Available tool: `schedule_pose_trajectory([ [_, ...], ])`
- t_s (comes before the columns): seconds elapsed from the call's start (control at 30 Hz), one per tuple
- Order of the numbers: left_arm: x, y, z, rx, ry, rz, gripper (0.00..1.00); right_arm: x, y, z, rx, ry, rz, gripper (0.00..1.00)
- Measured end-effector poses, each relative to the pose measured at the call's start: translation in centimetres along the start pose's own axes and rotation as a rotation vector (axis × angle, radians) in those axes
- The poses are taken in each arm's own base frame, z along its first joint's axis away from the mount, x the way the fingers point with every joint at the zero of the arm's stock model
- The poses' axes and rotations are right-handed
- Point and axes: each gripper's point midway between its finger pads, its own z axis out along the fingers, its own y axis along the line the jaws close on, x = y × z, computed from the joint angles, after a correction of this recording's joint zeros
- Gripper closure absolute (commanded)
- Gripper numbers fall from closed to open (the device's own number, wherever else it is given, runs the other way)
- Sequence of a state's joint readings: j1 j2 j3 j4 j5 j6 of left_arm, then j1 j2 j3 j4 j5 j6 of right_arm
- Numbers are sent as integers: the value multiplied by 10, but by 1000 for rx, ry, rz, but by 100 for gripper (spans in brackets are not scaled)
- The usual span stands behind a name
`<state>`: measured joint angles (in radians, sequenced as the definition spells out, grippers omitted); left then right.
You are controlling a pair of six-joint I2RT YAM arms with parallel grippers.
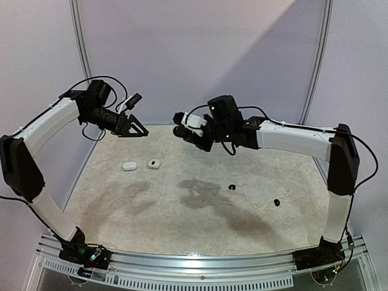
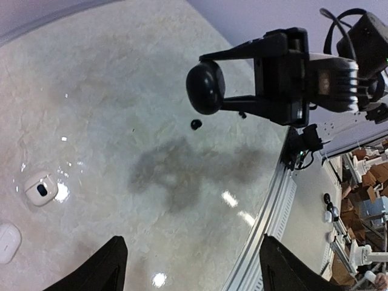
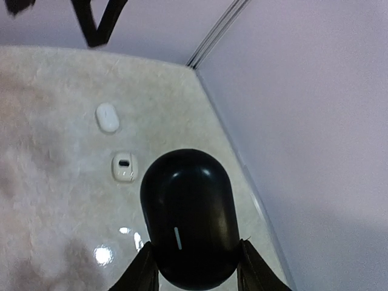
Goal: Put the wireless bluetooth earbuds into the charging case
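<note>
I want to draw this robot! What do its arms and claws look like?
The left arm and right arm are white tubes with chunky black joints and thin black cables. The left gripper and right gripper each have two black fingers.

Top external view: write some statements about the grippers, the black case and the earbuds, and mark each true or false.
1. The right gripper holds the black case off the table. True.
2. The left gripper grips a white item. False: it is open and empty, above the table.
3. Two black earbuds lie on the table. True.
4. The white items lie to the right of the black earbuds. False: both white items lie to their left.
</note>
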<state>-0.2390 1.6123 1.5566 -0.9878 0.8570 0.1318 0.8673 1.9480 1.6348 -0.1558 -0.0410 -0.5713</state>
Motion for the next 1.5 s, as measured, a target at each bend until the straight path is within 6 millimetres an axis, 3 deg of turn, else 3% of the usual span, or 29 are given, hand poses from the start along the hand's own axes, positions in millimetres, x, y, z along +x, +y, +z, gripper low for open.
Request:
schedule_pose_trajectory([
  [0.07, -3, -21, -10, 19, -42, 52, 20, -38, -11, -23, 73, -78, -44, 88],
  [0.17, -6, -60, -15, 66, -107, 154, 13, -82, -7, -46, 125, -162, -106, 88],
  [0.3, -5, -98, -15, 129, -171, 194, 15, -110, 10, -55, 140, -200, -173, 88],
  [0.4, -13, -98, -13, 139, -209, 152, 19, -115, 17, -56, 149, -197, -207, 88],
  [0.53, -24, -89, -7, 130, -244, 99, 33, -121, 15, -59, 174, -194, -231, 88],
  [0.77, -37, -83, -6, 118, -286, 64, 37, -133, 14, -63, 188, -215, -247, 88],
  [0.93, -43, -86, -7, 137, -306, 65, 47, -135, 17, -59, 186, -215, -260, 88],
  [1.03, -45, -89, -8, 154, -312, 73, 65, -134, 19, -57, 183, -211, -269, 88],
  [1.13, -47, -92, -8, 170, -315, 79, 98, -132, 20, -55, 180, -205, -274, 88],
  [1.17, -47, -92, -7, 173, -313, 69, 100, -131, 19, -55, 183, -199, -280, 86],
  [1.23, -47, -91, -6, 177, -309, 59, 100, -129, 19, -55, 186, -189, -289, 76],
  [1.4, -46, -92, -6, 180, -307, 79, 100, -128, 17, -55, 192, -176, -269, 24],
  [1.5, -42, -91, -4, 172, -296, 135, 100, -125, 17, -55, 160, -171, -227, 11],
])
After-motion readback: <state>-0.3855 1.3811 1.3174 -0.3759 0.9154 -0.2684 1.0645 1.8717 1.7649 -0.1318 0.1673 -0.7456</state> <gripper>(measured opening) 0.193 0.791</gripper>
